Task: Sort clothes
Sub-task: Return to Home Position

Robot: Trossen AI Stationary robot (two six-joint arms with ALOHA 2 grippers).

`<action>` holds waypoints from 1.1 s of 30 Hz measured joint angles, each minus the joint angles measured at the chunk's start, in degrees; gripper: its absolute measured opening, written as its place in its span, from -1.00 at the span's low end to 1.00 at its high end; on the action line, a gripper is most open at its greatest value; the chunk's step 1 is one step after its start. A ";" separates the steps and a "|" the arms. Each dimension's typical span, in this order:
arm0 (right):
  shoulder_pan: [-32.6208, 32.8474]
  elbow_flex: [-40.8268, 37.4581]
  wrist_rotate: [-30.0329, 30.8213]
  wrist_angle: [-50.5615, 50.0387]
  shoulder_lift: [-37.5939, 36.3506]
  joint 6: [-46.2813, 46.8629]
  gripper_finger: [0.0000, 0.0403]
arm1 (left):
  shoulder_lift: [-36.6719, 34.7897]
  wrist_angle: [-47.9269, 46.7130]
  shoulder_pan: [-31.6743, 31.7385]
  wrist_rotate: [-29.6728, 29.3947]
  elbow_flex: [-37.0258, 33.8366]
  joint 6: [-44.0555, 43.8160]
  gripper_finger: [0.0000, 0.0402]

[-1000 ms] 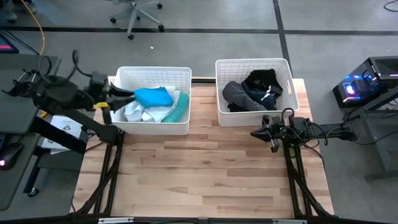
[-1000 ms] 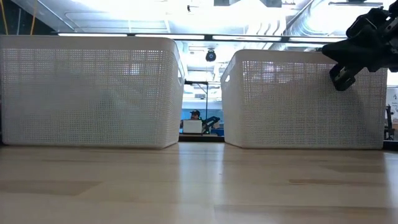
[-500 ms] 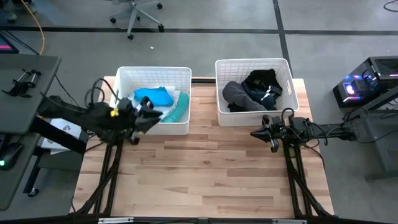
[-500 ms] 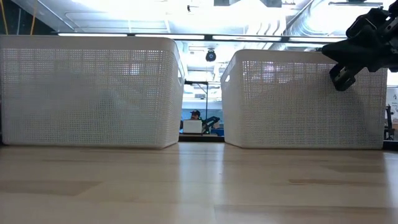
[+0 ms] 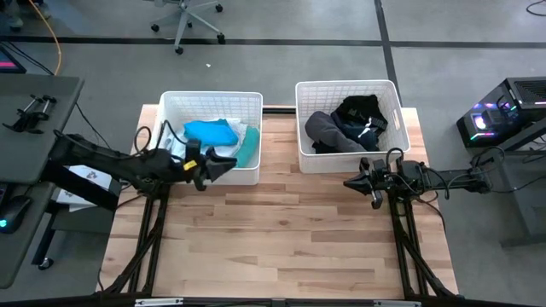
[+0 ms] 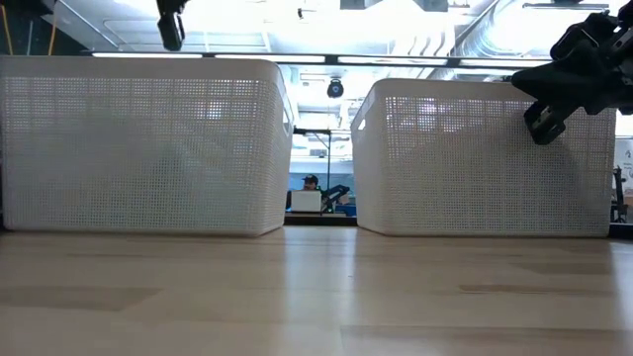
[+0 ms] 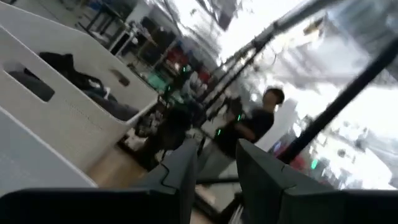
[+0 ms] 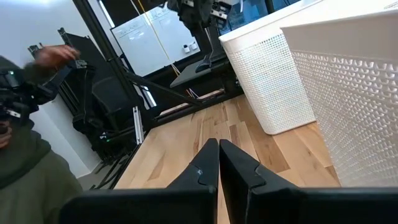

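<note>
**Sorting done, arms homing**

We see light clothes [image 5: 209,132] in the left basket [image 5: 209,94] and dark clothes [image 5: 328,128] in the right basket [image 5: 345,83]. The left arm [image 5: 119,162] hangs by its basket, jaws spread. The right arm [image 5: 444,179] has its jaws pressed together. Next, we judge, both must retract clear.

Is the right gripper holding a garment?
No: the right gripper is shut on nothing, and the dark clothes lie in the right basket.
</note>
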 joint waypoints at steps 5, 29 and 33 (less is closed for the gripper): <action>0.00 -0.02 0.01 0.00 0.00 0.00 -1.00 | -1.13 4.44 -1.16 0.82 -0.62 2.88 -0.48; 0.00 -0.02 -0.60 -0.07 0.01 -0.02 -1.00 | -35.65 4.50 4.02 9.27 -23.72 21.26 -0.48; 0.00 -0.02 -0.61 -0.07 0.22 -0.02 -1.00 | -36.65 7.27 5.69 9.74 -27.01 22.38 -0.48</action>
